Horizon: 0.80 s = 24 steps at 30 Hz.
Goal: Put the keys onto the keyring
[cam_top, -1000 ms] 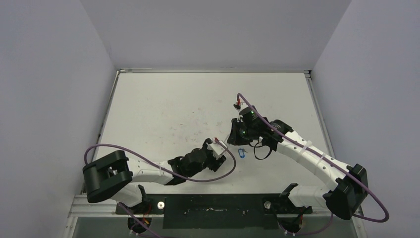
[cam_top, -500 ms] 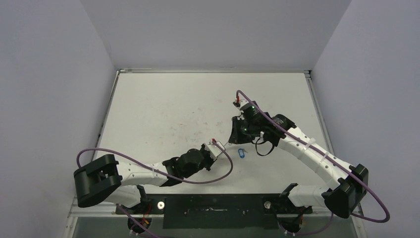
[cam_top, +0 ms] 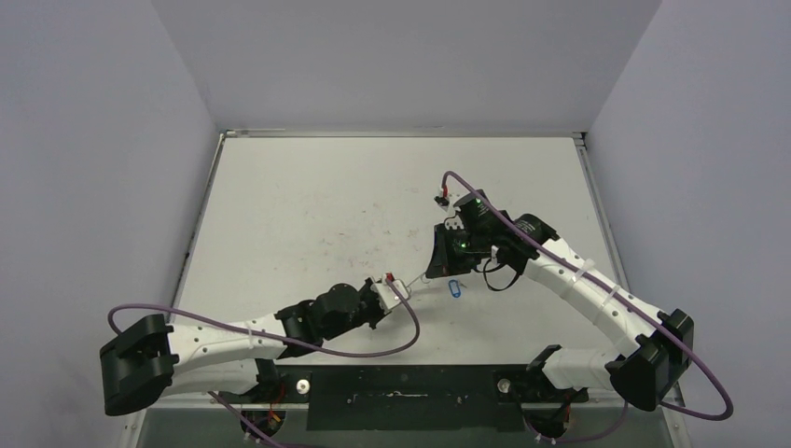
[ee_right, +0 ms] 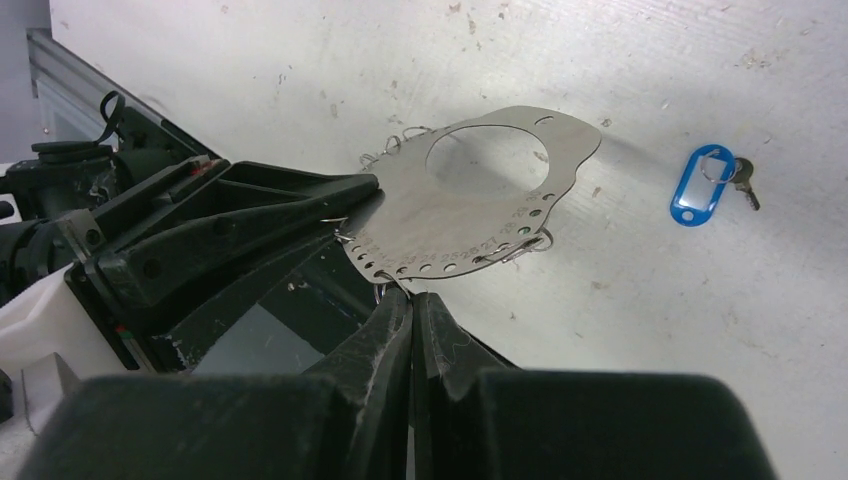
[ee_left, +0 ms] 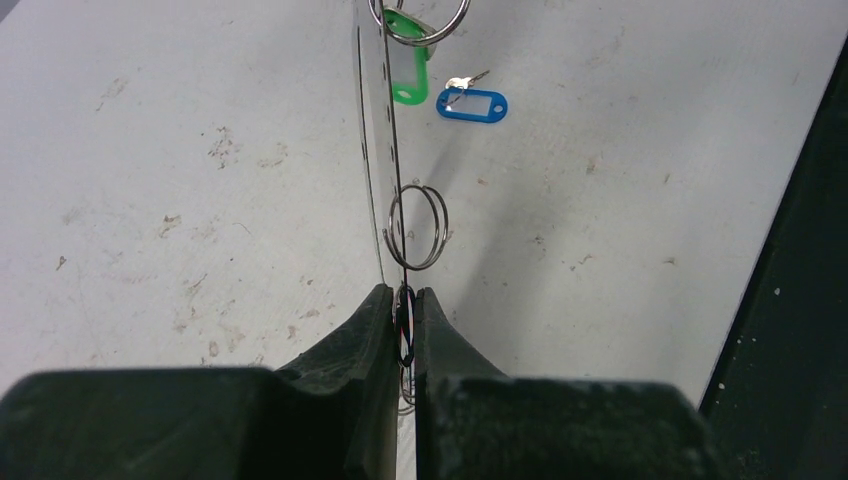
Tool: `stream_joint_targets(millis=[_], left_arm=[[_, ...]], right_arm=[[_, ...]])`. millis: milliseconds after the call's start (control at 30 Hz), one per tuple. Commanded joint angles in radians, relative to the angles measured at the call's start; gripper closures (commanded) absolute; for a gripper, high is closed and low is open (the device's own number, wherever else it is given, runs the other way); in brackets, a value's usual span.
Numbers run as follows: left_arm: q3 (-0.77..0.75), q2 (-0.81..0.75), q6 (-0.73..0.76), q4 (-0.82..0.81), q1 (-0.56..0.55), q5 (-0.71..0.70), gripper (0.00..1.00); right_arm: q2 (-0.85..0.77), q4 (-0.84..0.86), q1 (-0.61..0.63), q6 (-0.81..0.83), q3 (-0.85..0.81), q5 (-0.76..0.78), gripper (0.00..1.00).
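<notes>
The keyring [ee_right: 470, 200] is a thin grey metal plate with a large hole and small holes along its rim, held off the table between both grippers. My left gripper [ee_left: 404, 298] is shut on one edge of it, where a small split ring [ee_left: 416, 228] hangs. The plate shows edge-on [ee_left: 388, 150] in the left wrist view. At the opposite edge, my right gripper [ee_right: 412, 298] is shut on its rim. A green-tagged key [ee_left: 408, 75] hangs on a ring at the plate's far end. The blue-tagged key [ee_right: 697, 186] lies loose on the table [cam_top: 454, 288] beside the right gripper [cam_top: 437, 271].
The white table [cam_top: 308, 205] is scuffed and walled on three sides. A dark rail [cam_top: 401, 387] runs along the near edge between the arm bases. Purple cables [cam_top: 373, 350] loop off both arms. The left arm lies low along the front edge.
My left gripper has shut on the keyring's edge. The left arm has stretched out low, its elbow swinging left. The right gripper has stayed shut and shifted slightly.
</notes>
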State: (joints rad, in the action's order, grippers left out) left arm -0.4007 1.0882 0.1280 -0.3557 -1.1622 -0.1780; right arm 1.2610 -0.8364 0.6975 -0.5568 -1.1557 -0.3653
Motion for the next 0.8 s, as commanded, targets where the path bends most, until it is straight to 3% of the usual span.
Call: stream_joint_targets(millis=[0, 67, 100, 433, 767], left_arm=[[-0.009, -0.112, 0.061, 0.037, 0.005, 0.078, 1.00], [-0.010, -0.142, 0.060, 0.071, 0.007, 0.084, 1.00], [-0.012, -0.152, 0.054, 0.083, 0.008, 0.081, 1.00], [0.004, -0.146, -0.072, 0.026, 0.009, 0.009, 1.00], [0.008, -0.132, -0.117, -0.010, 0.010, -0.056, 1.00]], right_arm=[[-0.007, -0.016, -0.018, 0.022, -0.039, -0.025, 1.00], [-0.001, -0.012, -0.021, 0.015, -0.045, -0.026, 1.00], [-0.001, -0.002, -0.021, 0.008, -0.048, -0.025, 0.92], [-0.121, 0.222, -0.027, -0.147, 0.080, 0.034, 0.55], [-0.271, 0.409, -0.021, -0.363, 0.250, 0.066, 0.57]])
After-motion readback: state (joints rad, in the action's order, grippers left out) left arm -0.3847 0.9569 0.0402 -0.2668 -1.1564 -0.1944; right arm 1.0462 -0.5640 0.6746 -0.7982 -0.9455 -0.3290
